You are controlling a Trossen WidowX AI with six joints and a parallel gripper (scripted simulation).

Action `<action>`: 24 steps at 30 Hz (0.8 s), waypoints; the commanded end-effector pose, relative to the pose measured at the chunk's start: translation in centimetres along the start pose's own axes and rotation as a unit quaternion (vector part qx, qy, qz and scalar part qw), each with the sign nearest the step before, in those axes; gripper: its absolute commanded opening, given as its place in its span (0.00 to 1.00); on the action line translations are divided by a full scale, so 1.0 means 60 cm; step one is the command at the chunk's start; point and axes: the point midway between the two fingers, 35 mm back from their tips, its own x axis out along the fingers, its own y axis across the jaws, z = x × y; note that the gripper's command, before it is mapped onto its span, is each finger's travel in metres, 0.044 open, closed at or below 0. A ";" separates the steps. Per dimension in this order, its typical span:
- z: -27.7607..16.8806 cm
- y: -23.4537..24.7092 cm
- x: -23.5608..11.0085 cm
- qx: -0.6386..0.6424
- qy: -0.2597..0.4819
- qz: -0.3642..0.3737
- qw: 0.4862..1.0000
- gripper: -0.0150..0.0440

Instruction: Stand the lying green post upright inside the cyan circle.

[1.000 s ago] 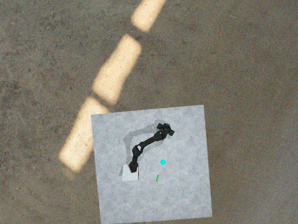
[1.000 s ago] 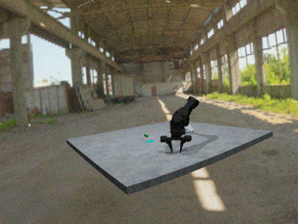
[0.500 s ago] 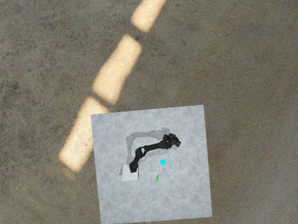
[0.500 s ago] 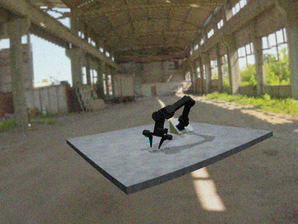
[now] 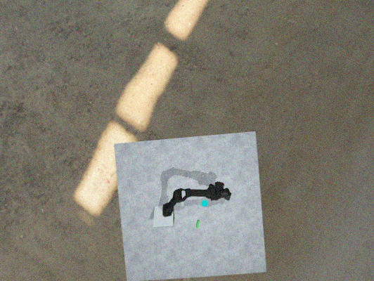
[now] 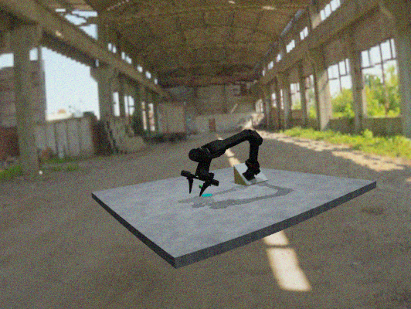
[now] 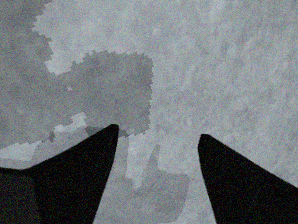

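The small green post (image 5: 197, 223) lies flat on the grey table (image 5: 228, 253) (image 6: 154, 208) (image 7: 240, 75), a little in front of the arm's base. In the exterior view only a green speck of the post (image 6: 200, 186) shows behind the fingers. The cyan circle (image 5: 204, 203) (image 6: 207, 195) is a small flat disc on the table between the post and the arm. My gripper (image 5: 227, 194) (image 6: 195, 191) (image 7: 159, 136) is open and empty. It hangs a short way above the table just beyond the circle, fingers pointing down. The wrist view shows only bare table and shadow between the fingers.
The arm's base stands on a pale wedge mount (image 5: 162, 221) (image 6: 239, 175) near the table's middle left. The table is a floating slab with open edges all round. The arm's shadow falls across the table beside it.
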 end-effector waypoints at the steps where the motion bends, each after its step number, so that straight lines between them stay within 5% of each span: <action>1: -0.053 -0.017 -0.003 -0.005 0.027 0.004 1.000 0.65; 24: -0.342 -0.050 -0.089 -0.038 0.121 0.076 0.989 0.65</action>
